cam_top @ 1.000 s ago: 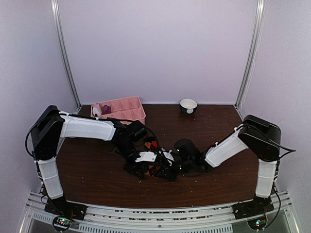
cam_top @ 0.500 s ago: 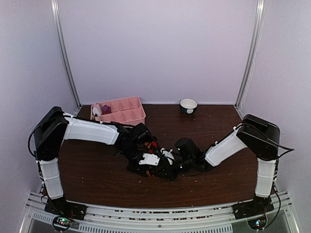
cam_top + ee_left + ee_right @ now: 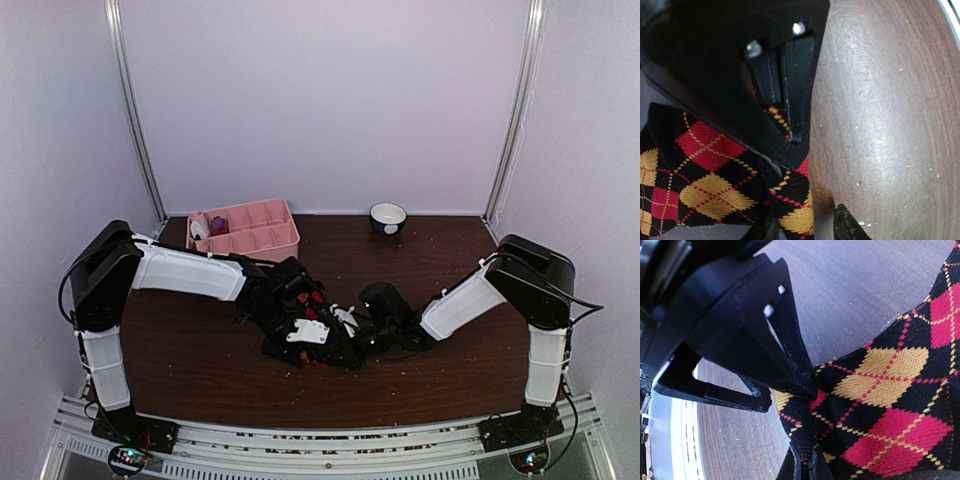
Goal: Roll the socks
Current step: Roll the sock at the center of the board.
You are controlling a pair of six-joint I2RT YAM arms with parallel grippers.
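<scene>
Brown tabletop (image 3: 200,370) carries the argyle sock (image 3: 890,390), clenched in our right pincer (image 3: 802,465). Our left pincer (image 3: 807,229) has edged closer, straddling the fabric; we cannot tell whether it grips.

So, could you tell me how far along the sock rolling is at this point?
Done: what looks like one pink-purple sock bundle sits in the pink tray. In hand: the right gripper is shut on the edge of the argyle sock, which is not yet rolled, and the left gripper is open around it. Left: rolling this sock, then probably stowing it.
</scene>
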